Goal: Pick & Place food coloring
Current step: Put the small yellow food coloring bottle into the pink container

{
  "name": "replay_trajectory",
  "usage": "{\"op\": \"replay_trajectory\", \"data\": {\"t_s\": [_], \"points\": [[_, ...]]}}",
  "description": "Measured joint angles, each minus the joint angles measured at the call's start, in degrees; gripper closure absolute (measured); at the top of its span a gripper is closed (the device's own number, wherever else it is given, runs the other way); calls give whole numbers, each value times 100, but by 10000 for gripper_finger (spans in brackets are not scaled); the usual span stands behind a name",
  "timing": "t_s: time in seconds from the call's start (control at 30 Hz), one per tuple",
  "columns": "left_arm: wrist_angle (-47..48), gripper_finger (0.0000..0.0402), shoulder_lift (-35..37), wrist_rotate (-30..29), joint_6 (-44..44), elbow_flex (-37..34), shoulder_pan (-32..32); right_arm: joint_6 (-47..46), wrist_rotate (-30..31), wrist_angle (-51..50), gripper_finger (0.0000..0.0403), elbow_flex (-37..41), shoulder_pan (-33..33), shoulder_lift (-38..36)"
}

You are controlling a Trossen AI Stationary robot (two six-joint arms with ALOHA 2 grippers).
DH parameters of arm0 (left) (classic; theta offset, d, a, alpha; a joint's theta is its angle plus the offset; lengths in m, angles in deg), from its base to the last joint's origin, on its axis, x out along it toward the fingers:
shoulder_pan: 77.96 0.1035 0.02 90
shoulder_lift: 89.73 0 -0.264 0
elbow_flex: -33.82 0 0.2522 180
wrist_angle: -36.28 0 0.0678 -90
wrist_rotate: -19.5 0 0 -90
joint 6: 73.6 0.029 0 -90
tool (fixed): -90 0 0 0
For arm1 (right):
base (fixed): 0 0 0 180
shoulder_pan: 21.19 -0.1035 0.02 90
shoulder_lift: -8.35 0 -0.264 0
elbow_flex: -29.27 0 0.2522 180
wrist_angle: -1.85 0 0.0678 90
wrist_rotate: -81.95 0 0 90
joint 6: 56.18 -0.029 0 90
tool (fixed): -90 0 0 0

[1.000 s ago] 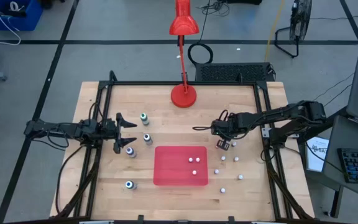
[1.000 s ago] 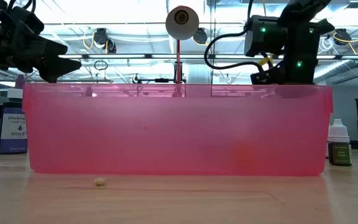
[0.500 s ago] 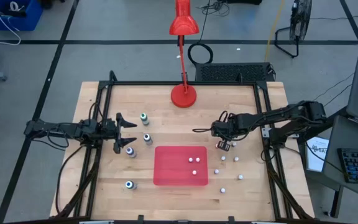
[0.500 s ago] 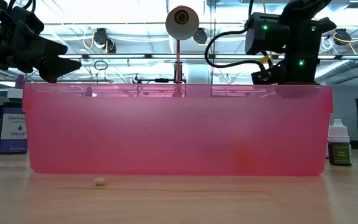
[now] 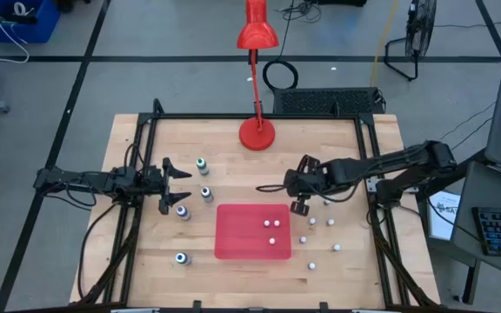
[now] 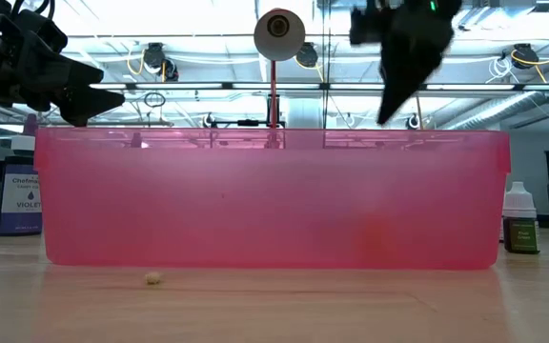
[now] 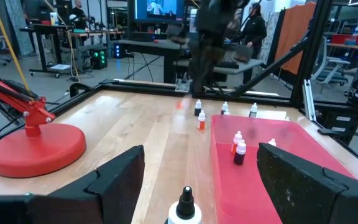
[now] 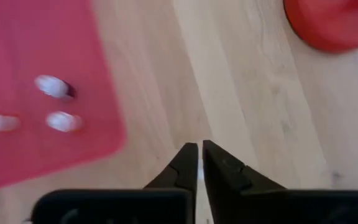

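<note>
The food coloring bottles stand upright on their bases. Three white-capped ones (image 5: 271, 228) are in the red tray (image 5: 233, 235), several (image 5: 320, 233) are on the wood to its right, and teal-capped ones (image 5: 202, 163) (image 5: 181, 257) are to its left. My right gripper (image 5: 300, 207) hangs shut over the wood just beyond the tray's far right corner; its wrist view (image 8: 199, 155) shows nothing between the fingers. My left gripper (image 5: 179, 185) is open and level at the table's left, with one bottle (image 7: 185, 208) standing just beyond its spread fingers, untouched.
A red desk lamp's base (image 5: 257, 134) stands at the table's far middle. In the low view the tray's pink wall (image 6: 270, 200) fills the middle, with bottles (image 6: 519, 224) to its right and a violet-labelled one (image 6: 17, 195) to its left. Bare wood lies between lamp and tray.
My right gripper has moved toward the table's left, from over the bottles right of the tray to the tray's far right corner, and has risen in the low view. The left arm and the bottles have kept still.
</note>
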Motion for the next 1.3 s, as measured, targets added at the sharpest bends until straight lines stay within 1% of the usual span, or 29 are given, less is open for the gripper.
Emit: {"op": "replay_trajectory", "data": {"t_s": [0.03,0.13,0.2,0.33,0.4,0.47,0.5,0.6,0.67,0.73,0.87,0.93,0.97,1.07,1.1,1.17,1.3], "points": [[2,96,1,0,-1,0,-2,-33,2,-147,400,-206,-78,76],[2,96,-1,0,1,0,-1,-85,145,-595,400,-859,-303,413],[1,96,0,0,1,0,0,-82,108,-721,401,-1192,-425,671],[0,96,-1,0,-1,0,0,219,114,-738,401,-1428,-644,982],[0,96,1,0,-1,0,0,275,120,-970,401,-1428,-654,1015],[1,96,0,-1,0,0,0,253,194,-1420,401,-1428,-579,1004],[0,96,-1,0,1,0,0,105,372,-1719,402,-1428,-523,975],[0,96,-1,0,1,0,0,-697,1059,-2932,394,-1413,-271,802],[0,96,-1,0,0,0,-1,-1122,1240,-3665,378,-1292,-13,602],[0,96,1,0,-1,0,0,-1444,1333,-3886,356,-1020,252,301],[0,96,1,-1,-1,0,-1,-1632,1320,-3380,297,-133,874,-560],[0,96,1,0,-1,0,0,-1643,1269,-2953,265,407,1233,-983],[2,96,-1,0,1,0,0,-1591,1145,-2710,251,687,1451,-1183],[2,96,-1,-2,-1,0,-2,-1441,385,-2060,214,1509,2160,-1639],[0,96,1,0,1,0,-1,-1407,183,-1859,204,1766,2396,-1737],[0,96,0,0,0,0,-1,-1279,4,-1570,191,2192,2842,-1844],[0,96,1,0,1,0,-2,-933,-33,-1358,182,2749,3621,-1800]]}}
